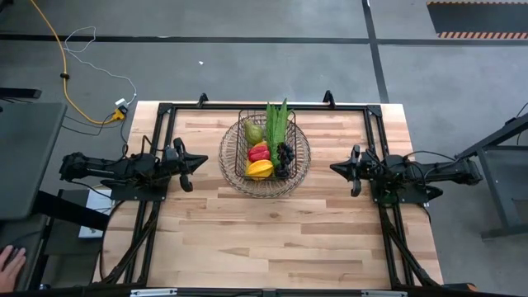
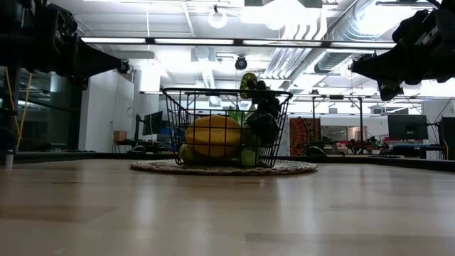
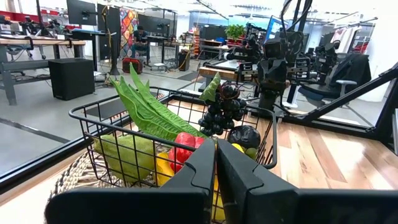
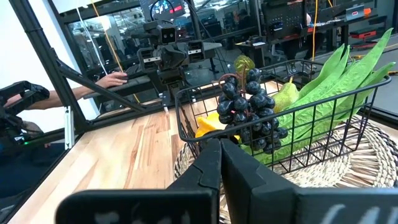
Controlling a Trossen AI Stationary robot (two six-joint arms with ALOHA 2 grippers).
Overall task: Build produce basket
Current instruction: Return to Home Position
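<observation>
Table (image 1: pixel 272 239): pale wooden planks, butcher-block style, with the boards running side to side.
Woven mat (image 1: pixel 266 188): round and straw-coloured, lying flat on the wood toward 12 o'clock from the table's middle.
On the mat: the basket (image 1: pixel 240 148), upright, inside the mat's edge.
Black tube frame (image 1: pixel 157 132): runs along the 12 o'clock edge and down the 9 and 3 o'clock sides.
Left arm base (image 1: pixel 136 177): at 9 o'clock, well apart from the mat.
Right arm base (image 1: pixel 400 186): at 3 o'clock, likewise apart.

The dark wire basket (image 1: pixel 241 147) stands upright midway between both jaws, holding produce (image 1: pixel 259 153): peppers, pear, grapes, leafy greens.
</observation>
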